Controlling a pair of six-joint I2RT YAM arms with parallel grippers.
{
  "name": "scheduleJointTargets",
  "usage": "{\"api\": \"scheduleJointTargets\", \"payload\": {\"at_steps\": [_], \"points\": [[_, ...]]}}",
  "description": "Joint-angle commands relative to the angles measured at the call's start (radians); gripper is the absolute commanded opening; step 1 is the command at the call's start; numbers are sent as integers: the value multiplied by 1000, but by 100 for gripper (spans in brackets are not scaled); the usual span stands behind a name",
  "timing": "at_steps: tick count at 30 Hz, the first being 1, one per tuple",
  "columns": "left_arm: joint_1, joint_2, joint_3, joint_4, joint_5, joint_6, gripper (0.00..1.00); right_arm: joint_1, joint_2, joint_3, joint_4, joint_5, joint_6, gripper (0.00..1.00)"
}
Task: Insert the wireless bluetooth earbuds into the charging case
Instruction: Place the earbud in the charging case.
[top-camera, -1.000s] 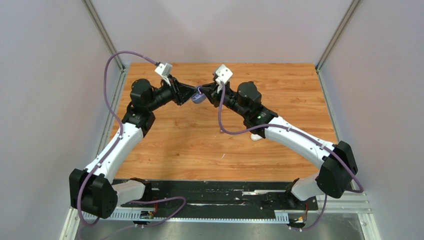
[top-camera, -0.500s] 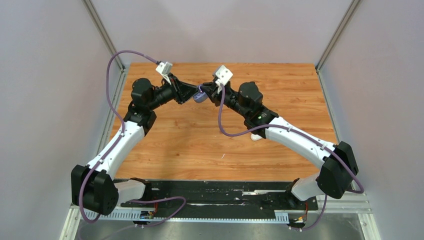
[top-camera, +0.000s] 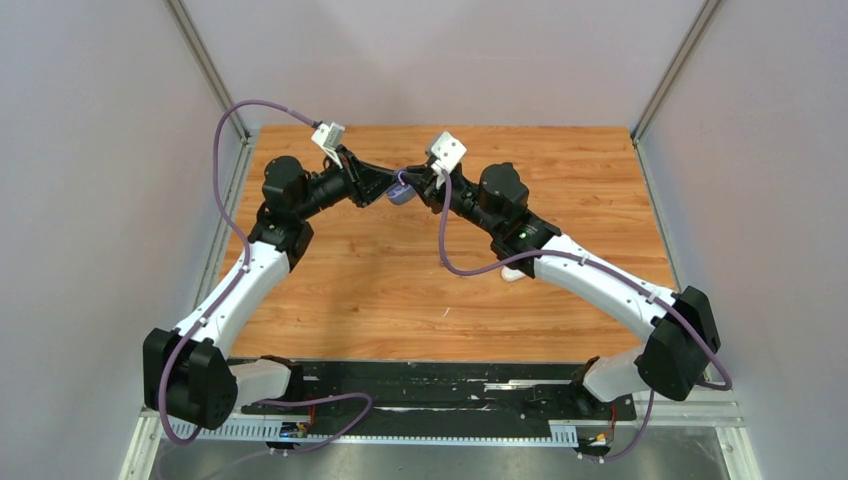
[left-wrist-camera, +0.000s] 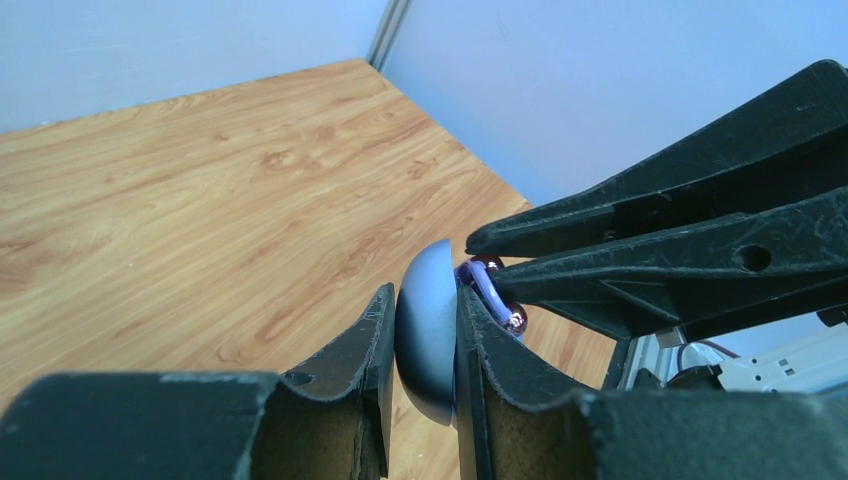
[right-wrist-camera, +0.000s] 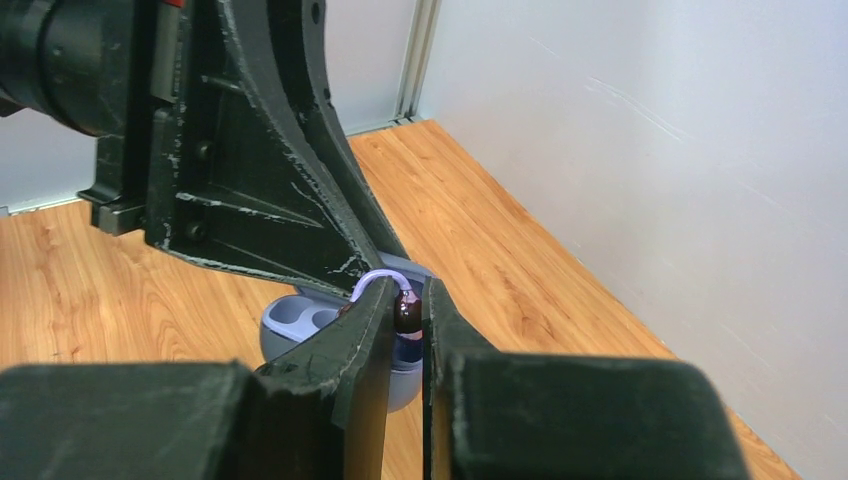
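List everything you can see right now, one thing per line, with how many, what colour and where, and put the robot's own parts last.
charging case: one, lavender, open, held above the table's far middle
earbud: one, dark purple, at the case's opening
white object: one, white, on the table, partly hidden under the right forearm; too covered to identify
white speck: one, white, on the table near the front middle; too small to identify
table: one, light wood grain, under both arms
cables: two, purple, one looping from each wrist
left pincer: one, black, shut on the case's lid
right pincer: one, black, pinching the earbud
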Motion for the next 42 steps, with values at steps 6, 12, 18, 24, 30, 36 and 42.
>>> {"api": "scheduleJointTargets", "payload": {"at_steps": [6, 12, 18, 24, 30, 36, 42], "points": [[-4, 7, 18, 66, -2, -27, 0, 7, -48, 10, -76, -72, -60, 14], [-3, 8, 18, 74, 8, -31, 0, 6, -37, 10, -77, -12, -56, 14], [-3, 9, 13, 81, 20, -33, 0, 7, -22, 5, -16, 62, -29, 13], [-3, 10, 15, 86, 27, -33, 0, 6, -11, -4, 8, 83, -13, 12], [-3, 11, 18, 77, 18, -34, 0, 8, -11, -11, -8, 49, -19, 11], [1, 15, 22, 66, -6, -40, 0, 12, -36, -29, -30, 29, -66, 11], [7, 25, 26, 66, -30, -53, 0, 12, -42, -21, -59, 26, -81, 11]]}}
